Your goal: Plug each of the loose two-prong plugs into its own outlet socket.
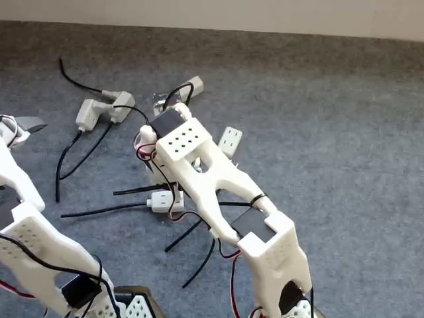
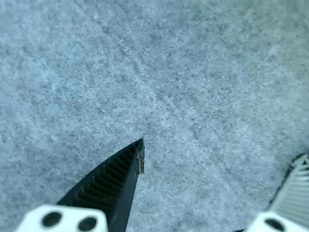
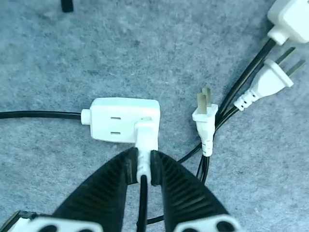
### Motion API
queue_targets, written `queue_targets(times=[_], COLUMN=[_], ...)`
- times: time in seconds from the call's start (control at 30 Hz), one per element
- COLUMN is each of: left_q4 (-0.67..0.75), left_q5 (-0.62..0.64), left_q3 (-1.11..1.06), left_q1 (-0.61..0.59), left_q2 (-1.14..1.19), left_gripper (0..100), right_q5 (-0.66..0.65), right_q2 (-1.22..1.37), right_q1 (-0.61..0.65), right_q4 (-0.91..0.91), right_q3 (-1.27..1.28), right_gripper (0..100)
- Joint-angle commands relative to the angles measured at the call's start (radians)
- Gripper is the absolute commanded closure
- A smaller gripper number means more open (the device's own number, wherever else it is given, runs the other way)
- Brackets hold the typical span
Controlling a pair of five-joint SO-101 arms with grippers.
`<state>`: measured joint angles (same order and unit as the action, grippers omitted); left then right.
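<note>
A white plug (image 3: pixel 146 139) is pinched between the right fingers (image 3: pixel 126 169), its head laid against the white outlet socket (image 3: pixel 116 118) just past their tips, with a nearer loose plug (image 3: pixel 203 118) and a farther loose plug (image 3: pixel 268 82) lying off to one side of them, while the left fingers (image 2: pixel 123 169) are held spread above the grey worktop (image 2: pixel 145 63).

Corded white block (image 3: pixel 289 17) partly off-frame.

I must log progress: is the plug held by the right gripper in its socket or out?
In, it seems: the plug sits flush against the outlet block, no prongs showing, right gripper shut on it.
</note>
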<state>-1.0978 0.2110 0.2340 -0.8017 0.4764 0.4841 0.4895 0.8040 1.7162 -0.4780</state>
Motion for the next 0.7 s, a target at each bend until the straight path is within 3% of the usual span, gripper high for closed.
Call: queue_targets(times=[0.0, 0.67], left_q4=[0.015, 0.015], left_q5=[-0.009, -0.011], left_q3=[0.042, 0.042], left_q1=[-0.01, -0.01], left_q2=[-0.007, -0.007], left_gripper=[57, 57], right_q5=[-0.003, -0.005], right_q2=[-0.045, -0.051], right_q1=[-0.01, -0.01], right_q4=[0.031, 0.038], right_q3=[0.001, 0.079], right_gripper=[99.2, 99.2])
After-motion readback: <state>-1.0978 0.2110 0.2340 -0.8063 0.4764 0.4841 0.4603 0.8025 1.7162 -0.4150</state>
